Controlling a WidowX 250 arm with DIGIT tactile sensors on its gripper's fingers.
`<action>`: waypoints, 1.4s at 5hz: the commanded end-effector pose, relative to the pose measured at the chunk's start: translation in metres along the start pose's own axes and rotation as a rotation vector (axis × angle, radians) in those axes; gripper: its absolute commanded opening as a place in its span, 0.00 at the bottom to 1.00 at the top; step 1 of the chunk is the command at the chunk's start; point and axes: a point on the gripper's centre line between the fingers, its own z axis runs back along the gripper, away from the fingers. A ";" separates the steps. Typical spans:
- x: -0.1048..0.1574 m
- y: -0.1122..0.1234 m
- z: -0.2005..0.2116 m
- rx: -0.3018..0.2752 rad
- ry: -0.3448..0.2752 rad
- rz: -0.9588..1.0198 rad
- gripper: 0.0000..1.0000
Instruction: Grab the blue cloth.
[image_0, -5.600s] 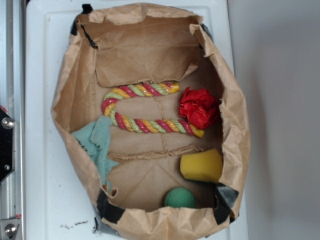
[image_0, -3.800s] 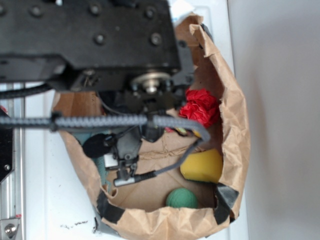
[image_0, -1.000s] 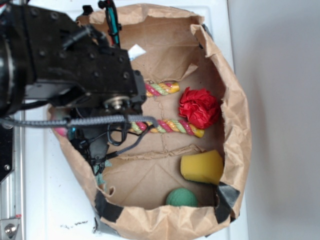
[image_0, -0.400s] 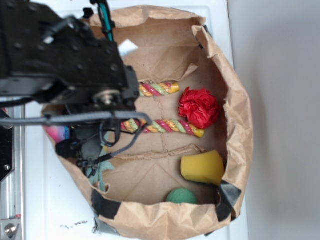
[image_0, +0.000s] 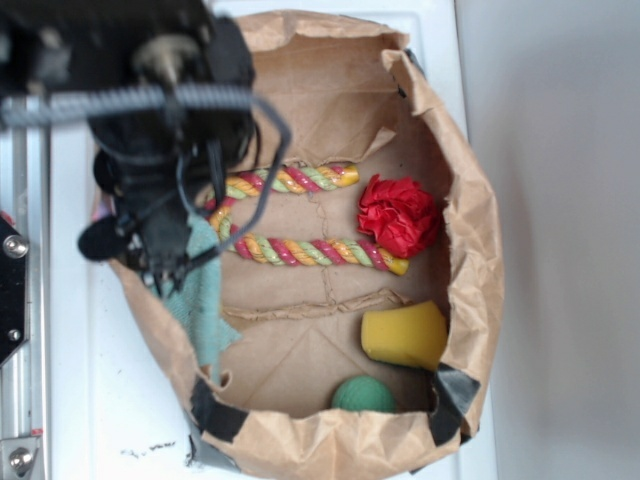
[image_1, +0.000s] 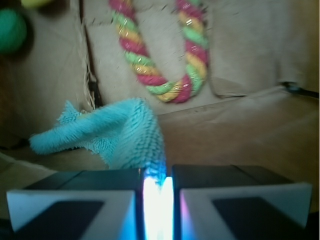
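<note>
Blue cloth (image_1: 107, 135): pale teal, fuzzy, ragged at the edges; pinched at one corner and drawn up into a peak, the rest trailing down to the paper floor. In the exterior view (image_0: 205, 305), hanging along the left wall of the brown paper bag (image_0: 470, 250), near its lower-left corner

Gripper (image_1: 158, 192): closed on the cloth; pale fingers (image_1: 75, 200) almost meeting, only a thin bright strip of fabric between them

Change from a moment ago: arm (image_0: 150, 120) shifted from over the bag's left middle toward its upper-left rim; more of the cloth now uncovered below it, stretched long rather than bunched. Reads as lift begun with the grasp holding; task judged nearly complete, provided the thin pinch does not slip

Rope toy (image_0: 290, 215): red, yellow and green twist, bent in a U across the middle of the bag floor, just beside the cloth, not caught in the grip as far as visible

Red crumpled item (image_0: 398, 215): against the right wall, touching the rope's end

Yellow sponge (image_0: 403, 333): lower-right corner of the bag

Green ball (image_0: 362, 395): bottom edge of the bag, well apart from the cloth

Wrist view only: finger closure and the pinched corner, hidden under the arm from outside

Exterior view only: whole bag layout, the sponge and red item in full, and the cloth's lower end still on the floor
</note>
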 end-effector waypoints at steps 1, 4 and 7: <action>0.002 0.002 0.056 -0.009 -0.157 0.049 0.00; 0.011 -0.014 0.082 -0.004 -0.273 -0.041 0.00; 0.034 -0.056 0.064 -0.057 -0.280 -0.216 0.00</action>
